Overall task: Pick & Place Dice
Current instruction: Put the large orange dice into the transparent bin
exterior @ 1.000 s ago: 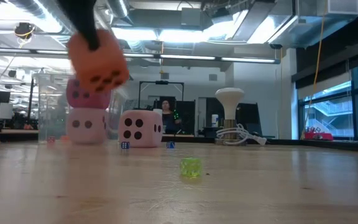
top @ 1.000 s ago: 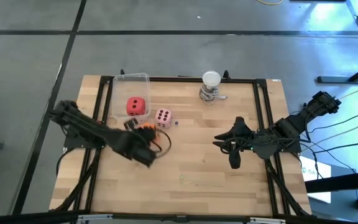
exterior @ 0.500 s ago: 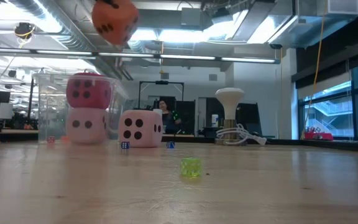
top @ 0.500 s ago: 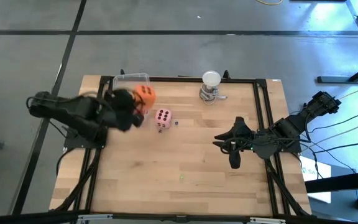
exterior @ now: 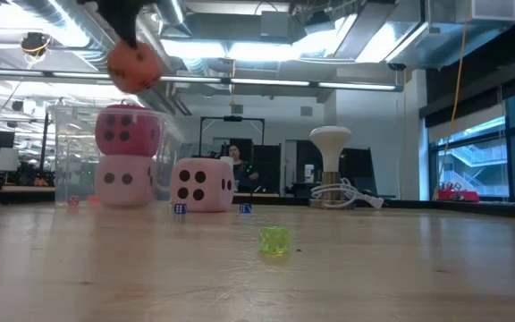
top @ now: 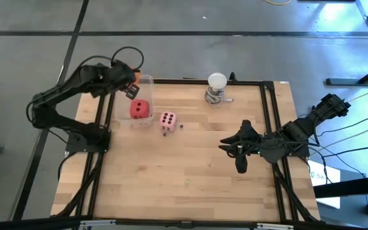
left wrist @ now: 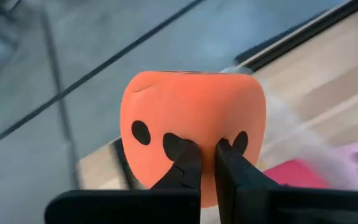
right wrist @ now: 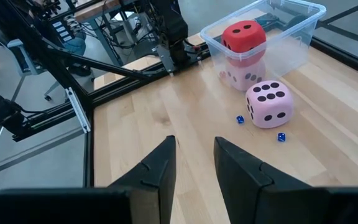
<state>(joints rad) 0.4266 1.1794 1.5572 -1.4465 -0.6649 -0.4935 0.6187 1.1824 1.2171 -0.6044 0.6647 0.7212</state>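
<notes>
Above the clear bin [top: 147, 81], left claw [top: 131, 90] now farther back, pinching orange die [left wrist: 191, 121].

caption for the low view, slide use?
Left claw holds the orange die above the clear bin with stacked dice.

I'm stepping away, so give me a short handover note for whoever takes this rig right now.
Left hand: shut on the orange die, held in the air over the bin's far end.
Right hand: open, waiting at the table's right side.
Done: red die sits on a pink die in the bin.
Left: drop the orange die in; the other pink die lies on the table beside the bin.
</notes>
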